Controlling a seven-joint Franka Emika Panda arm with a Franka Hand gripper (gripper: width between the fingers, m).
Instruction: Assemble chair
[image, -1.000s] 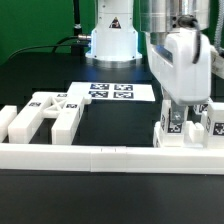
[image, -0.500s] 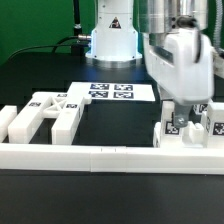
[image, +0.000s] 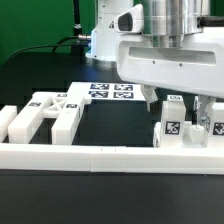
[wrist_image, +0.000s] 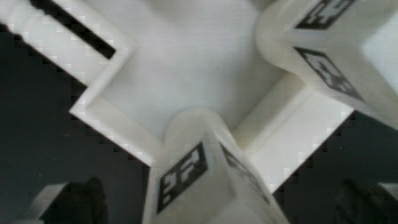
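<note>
The part-built chair (image: 185, 138), made of white plastic blocks with square black-and-white marker tags, stands at the exterior view's right, close against the long low white border rail (image: 100, 155); one tagged upright block (image: 172, 122) rises at its front, and a second tagged block (image: 217, 122) shows just beside it, toward the picture's edge.

In the wrist view the same kit fills the picture; a flat white plate (wrist_image: 187, 70) with notched, angled edges lies there, and two tagged blocks stand at it, one close to the camera (wrist_image: 189, 172) and one further off (wrist_image: 320, 58); which leg is which cannot be told.

The white two-finger gripper (image: 174, 105) hangs directly over the chair with its broad side toward the exterior camera; its grey fingers (image: 148, 98) are spread wide, one on each side of the upright block; as far as can be seen they are clear of it and pinch nothing.

The loose chair parts (image: 45, 112), white blocky bars with tags, lie huddled at the exterior view's left beside the same rail, well apart from the chair; between the two groups and further back, the marker board (image: 110, 91) lies flat on the black table (image: 40, 75); behind it stands the arm's white base (image: 110, 42), before a green backdrop (image: 30, 25).
</note>
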